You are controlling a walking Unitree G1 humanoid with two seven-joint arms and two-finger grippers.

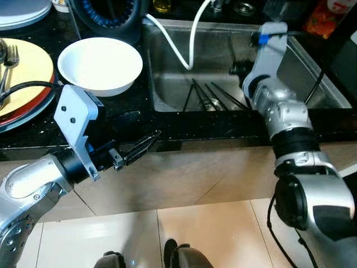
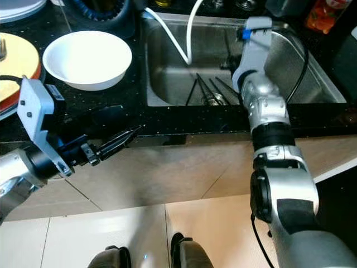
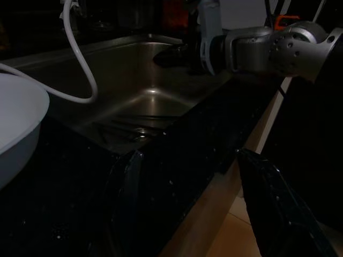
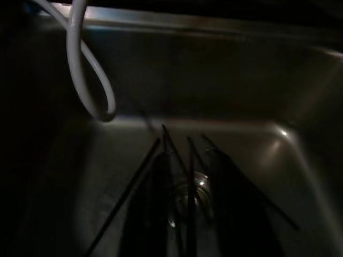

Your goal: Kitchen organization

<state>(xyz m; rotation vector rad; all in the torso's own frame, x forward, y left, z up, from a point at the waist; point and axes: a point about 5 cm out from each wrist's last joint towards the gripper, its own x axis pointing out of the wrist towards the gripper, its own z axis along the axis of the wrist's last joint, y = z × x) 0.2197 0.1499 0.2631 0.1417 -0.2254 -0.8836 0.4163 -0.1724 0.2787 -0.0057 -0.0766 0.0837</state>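
Several thin dark chopsticks (image 1: 215,95), steel sink (image 1: 167,67)

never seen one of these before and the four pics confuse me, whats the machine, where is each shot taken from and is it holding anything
It is a humanoid robot with two silver arms, each ending in two long black fingers. The two bright pictures come from its head, looking down at a black kitchen counter and a steel sink. The two dark ones come from cameras on its wrists.

On the counter sits an empty white bowl, beside a yellow plate with a fork. Dark chopsticks lie in the sink by the drain, and a white hose hangs in.

The left end effector is at the counter's front edge, open and holding nothing. The right end effector reaches into the sink above the chopsticks, open, not gripping them yet.
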